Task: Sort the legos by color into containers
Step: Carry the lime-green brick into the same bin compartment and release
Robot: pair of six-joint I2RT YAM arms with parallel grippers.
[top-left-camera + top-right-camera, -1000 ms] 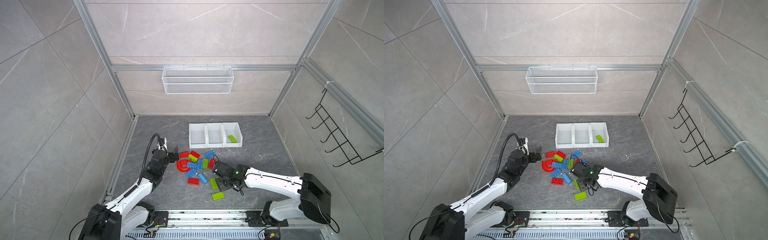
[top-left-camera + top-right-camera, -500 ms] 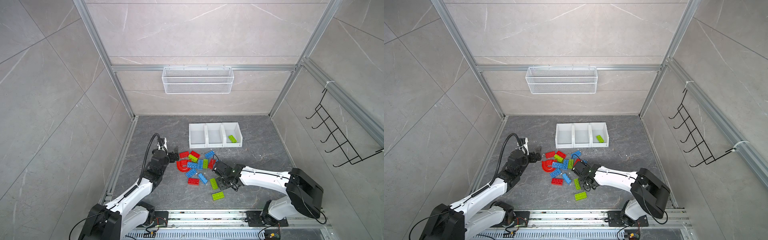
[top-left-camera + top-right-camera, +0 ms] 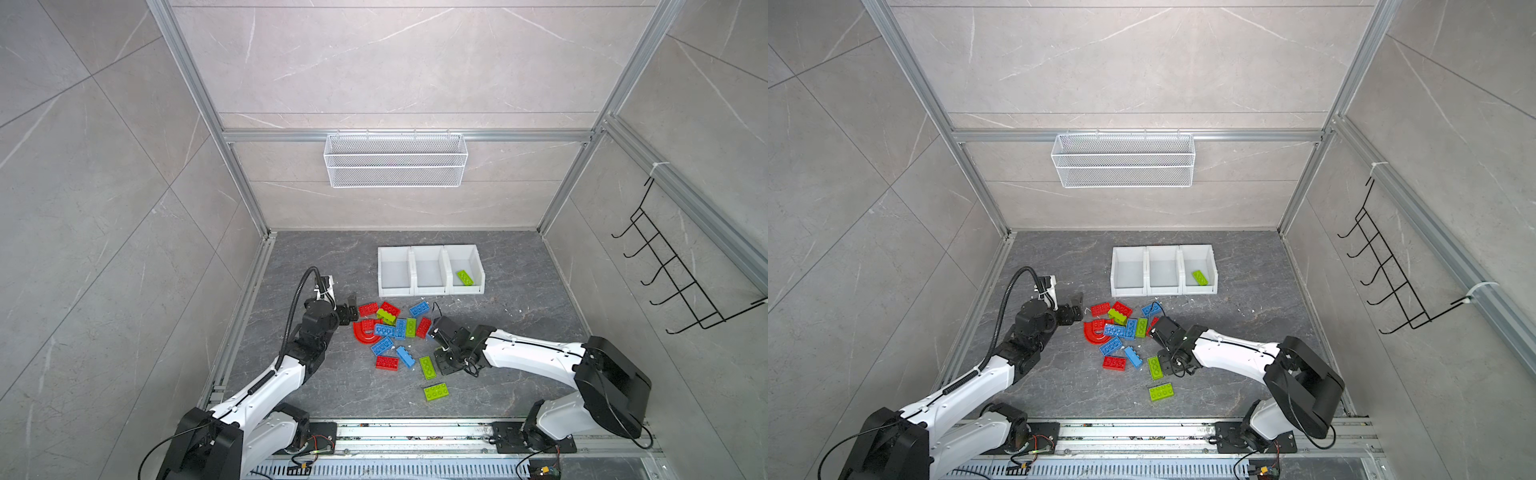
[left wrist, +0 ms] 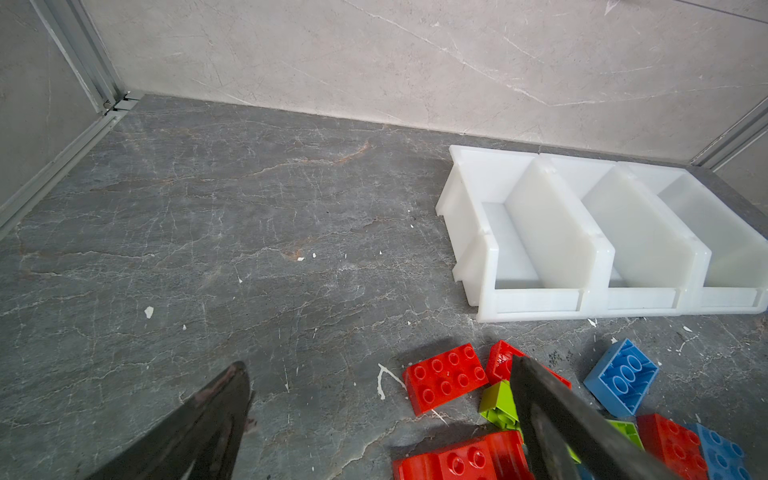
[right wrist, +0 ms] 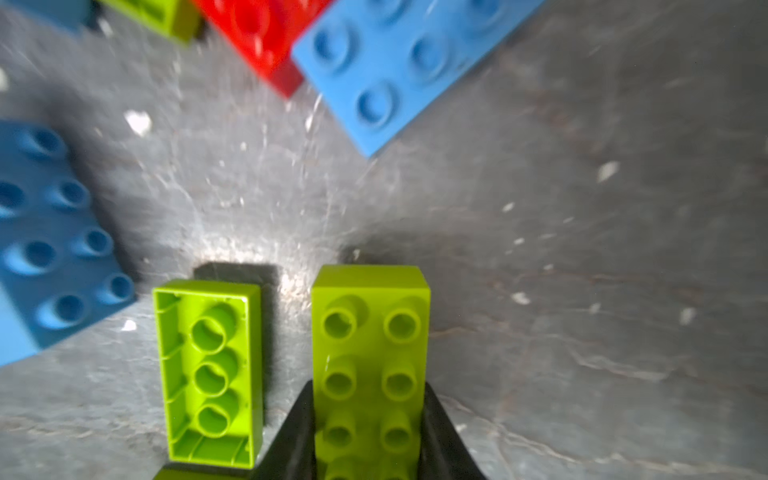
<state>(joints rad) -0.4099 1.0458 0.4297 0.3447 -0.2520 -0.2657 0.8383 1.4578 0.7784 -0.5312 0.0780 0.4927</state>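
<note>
Right gripper [image 5: 368,390] jaws have narrowed, now clamped on a lime green lego [image 5: 370,320].
Left gripper [image 4: 376,363] hangs wide open beside the loose legos [image 3: 390,330], holding nothing.

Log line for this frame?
left claw: open, by pile | right claw: closed on green brick | right bin: one green lego

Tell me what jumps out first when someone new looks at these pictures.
The bright heap of red, blue and green bricks in the middle of the grey floor stands out first. Behind it, three white bins hold a single green brick, in the rightmost bin. The right gripper clamps a second green brick.
</note>
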